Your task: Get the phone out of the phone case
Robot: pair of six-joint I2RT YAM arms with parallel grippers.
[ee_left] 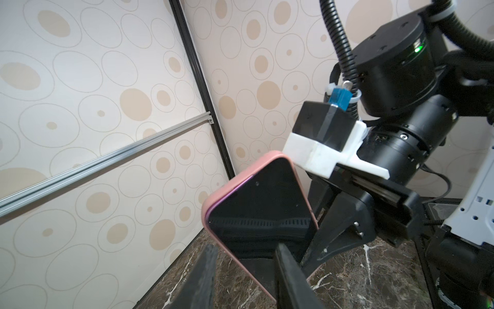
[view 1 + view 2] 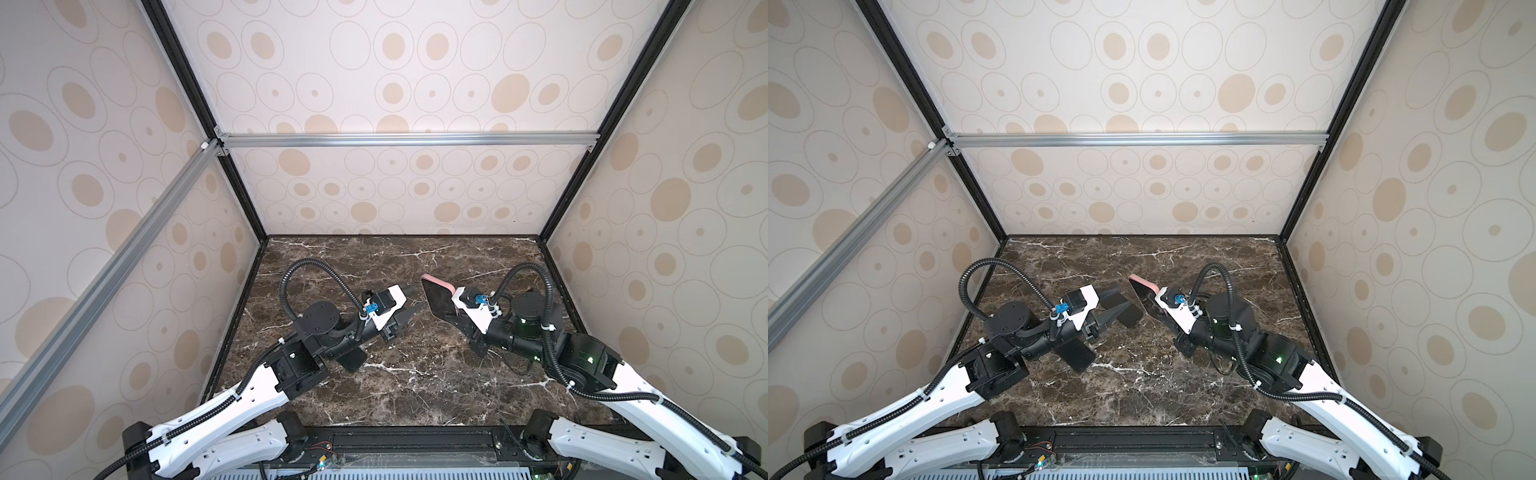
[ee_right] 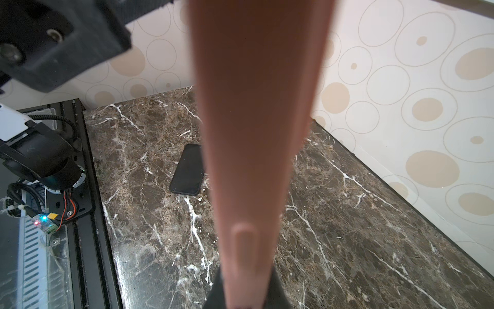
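My right gripper is shut on the pink phone case and holds it on edge above the marble table. The dark-screened phone sits inside the case. A thin purple line shows at one corner between the rim and the screen. In the right wrist view the pink case fills the middle, clamped in the right gripper. My left gripper is open, right in front of the case. One long edge of the case runs between the two fingers. Whether a finger touches the case I cannot tell.
A black phone lies flat on the marble table, under my left arm. Patterned walls close in the table on three sides. The black front rail carries both arm bases.
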